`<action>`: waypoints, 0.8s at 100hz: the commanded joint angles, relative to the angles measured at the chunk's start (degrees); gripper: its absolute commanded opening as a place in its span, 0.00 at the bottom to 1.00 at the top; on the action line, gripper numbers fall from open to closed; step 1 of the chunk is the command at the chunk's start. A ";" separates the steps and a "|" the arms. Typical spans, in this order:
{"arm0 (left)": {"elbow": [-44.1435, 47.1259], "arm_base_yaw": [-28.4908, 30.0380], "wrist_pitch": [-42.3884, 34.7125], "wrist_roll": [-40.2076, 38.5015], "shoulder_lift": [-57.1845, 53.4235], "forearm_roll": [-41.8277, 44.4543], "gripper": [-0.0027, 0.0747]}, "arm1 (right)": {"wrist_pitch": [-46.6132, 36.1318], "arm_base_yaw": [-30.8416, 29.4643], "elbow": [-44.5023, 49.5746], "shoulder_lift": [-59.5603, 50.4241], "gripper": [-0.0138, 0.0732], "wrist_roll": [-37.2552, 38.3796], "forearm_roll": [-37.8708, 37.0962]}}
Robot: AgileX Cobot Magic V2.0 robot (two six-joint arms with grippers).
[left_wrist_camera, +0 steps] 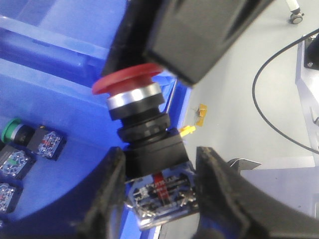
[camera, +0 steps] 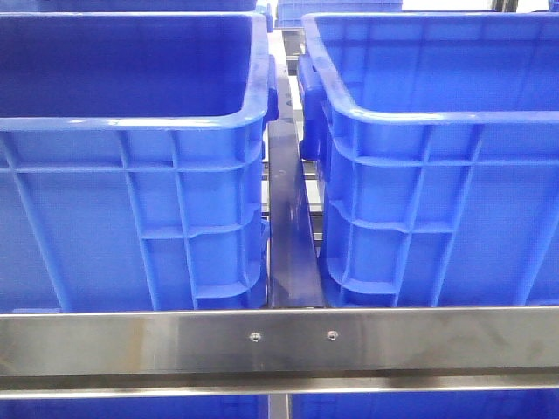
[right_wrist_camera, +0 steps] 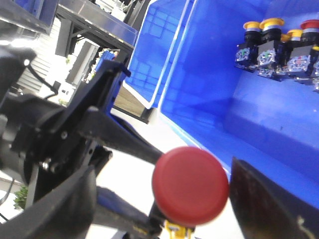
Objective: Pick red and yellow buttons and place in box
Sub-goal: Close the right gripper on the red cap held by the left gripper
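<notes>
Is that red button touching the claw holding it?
Touching. The left wrist view shows the red button wedged between the left gripper's jaws, its body pressed against them.

A red button [left_wrist_camera: 130, 79] with a wide red cap, a silver ring and a black body is at the centre of the left wrist view, tilted. More buttons with yellow caps [right_wrist_camera: 271, 22] lie in the upper right of the right wrist view, inside a blue crate [right_wrist_camera: 259, 114].
</notes>
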 commanded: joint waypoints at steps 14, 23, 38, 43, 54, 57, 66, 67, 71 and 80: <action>-1.71 -0.46 -1.53 0.08 -1.59 -3.72 0.01 | 2.59 0.13 -2.03 0.33 0.81 -0.85 4.29; -1.71 -0.46 -1.53 0.08 -1.59 -3.72 0.01 | 2.65 0.13 -2.03 0.50 0.78 -0.85 4.29; -1.71 -0.46 -1.53 0.08 -1.59 -3.72 0.01 | 2.65 0.13 -2.03 0.50 0.65 -0.85 4.54; -1.71 -0.46 -1.53 0.08 -1.59 -3.72 0.01 | 2.94 0.13 -2.03 0.50 0.60 -0.85 4.54; -1.71 -0.46 -1.53 0.08 -1.59 -3.72 0.01 | 3.75 0.13 -2.03 0.50 0.48 -0.85 4.54; -1.71 -0.46 -1.53 0.08 -1.59 -3.72 0.01 | 4.08 0.13 -2.03 0.50 0.43 -0.85 4.54; -1.71 -0.46 -1.53 0.08 -1.59 -3.72 0.01 | 4.54 0.13 -2.03 0.50 0.33 -0.85 4.54; -1.71 -0.46 -1.53 0.08 -1.59 -3.72 0.01 | 4.54 0.13 -2.03 0.50 0.32 -0.85 4.54; -1.71 -0.46 -1.53 0.08 -1.59 -3.72 0.01 | 4.56 0.13 -2.03 0.50 0.29 -0.85 4.54; -1.71 -0.46 -1.53 0.08 -1.59 -3.54 0.02 | 4.56 0.13 -2.03 0.50 0.29 -0.85 4.55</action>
